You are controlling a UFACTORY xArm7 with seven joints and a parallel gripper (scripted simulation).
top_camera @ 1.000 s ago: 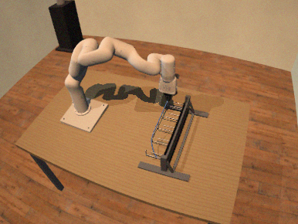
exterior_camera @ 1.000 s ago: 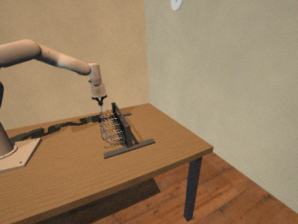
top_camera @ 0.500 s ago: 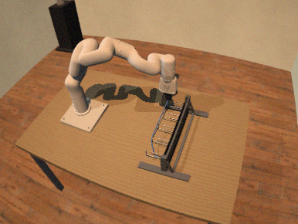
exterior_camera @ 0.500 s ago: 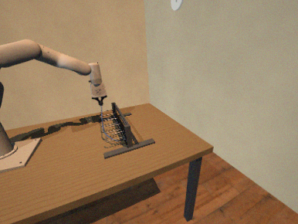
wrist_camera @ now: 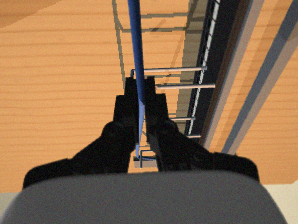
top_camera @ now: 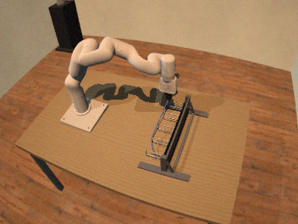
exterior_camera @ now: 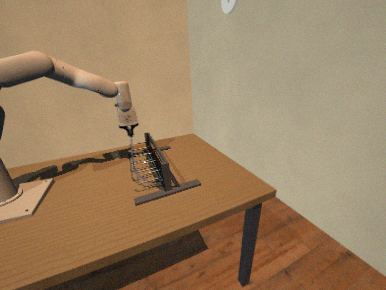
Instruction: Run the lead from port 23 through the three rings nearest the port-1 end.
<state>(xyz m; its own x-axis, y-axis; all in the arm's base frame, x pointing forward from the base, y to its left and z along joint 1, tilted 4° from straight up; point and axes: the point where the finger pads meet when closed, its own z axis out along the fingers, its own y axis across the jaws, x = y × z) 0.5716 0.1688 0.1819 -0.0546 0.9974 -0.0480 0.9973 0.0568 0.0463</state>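
Progress note, lead routing.

The gripper (wrist_camera: 142, 117) is pointing down with its jaws clamped on the blue lead (wrist_camera: 136, 45); in the wrist view the lead is passing straight between the two black fingers and running away ahead of them. So the free end is in hand, not lying on the tabletop (top_camera: 96, 154).

The rack (top_camera: 175, 135) is standing upright on its two flat feet, well inside the tabletop edges. The jaws are hovering above the rack's far end in the top view, just in front of the panel face, over the ring row (top_camera: 167, 127). From the jaws the lead is dropping and bowing out in front of the rings, then curving back in to the panel at the rack's opposite end, presumably port 23.

Judgement: grasp done, carry to the port-1 end looking done or nearly so. Threading is not confirmed: from these views I cannot tell whether the lead is sitting inside any ring; it is appearing to hang outside the ring fronts. The number plates are too small to read.

Remaining, as I am judging it: lowering the lead through the top-front gaps of the three end rings, releasing, and checking that it is lying still without dragging the loose rack.
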